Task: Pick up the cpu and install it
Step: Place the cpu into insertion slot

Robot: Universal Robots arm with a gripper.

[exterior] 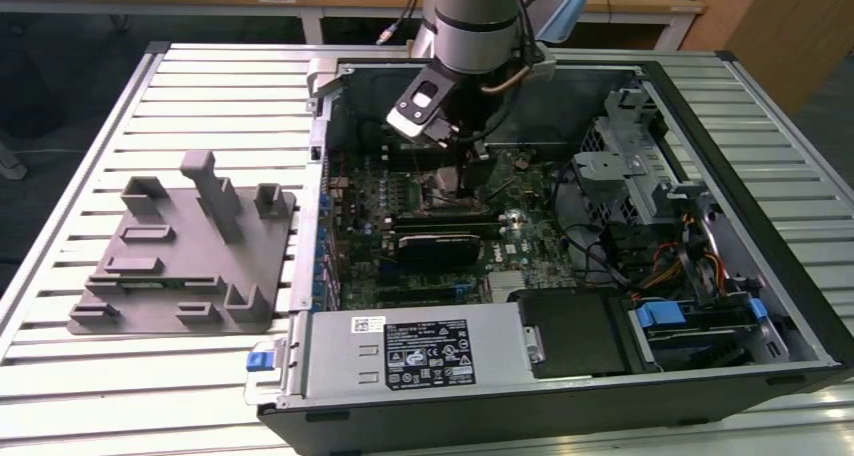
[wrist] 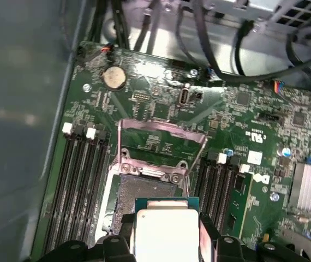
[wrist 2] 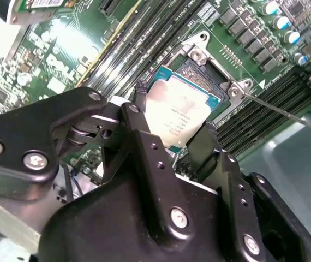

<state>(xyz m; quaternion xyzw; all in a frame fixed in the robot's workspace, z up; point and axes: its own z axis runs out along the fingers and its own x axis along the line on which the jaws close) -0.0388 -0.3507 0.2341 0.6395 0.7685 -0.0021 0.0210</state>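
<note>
Hand [wrist 2: 174,109] clasps cpu [wrist 2: 184,102] over socket [wrist 2: 198,72] between memory slots [wrist: 82,185].

Even overhead light makes the table [exterior: 80,116] bright, the case [exterior: 534,416] darker inside. In the first wrist view the cpu [wrist: 166,234] glares white, and the wall [wrist: 19,136] is blurred grey

Lying flat on a slatted metal table [exterior: 200,86], toward the exterior view's left: a grey pegged tray [exterior: 160,286]. Sitting just beside it, toward the exterior view's right: an open computer case [exterior: 561,408], covering much of the tabletop.
</note>
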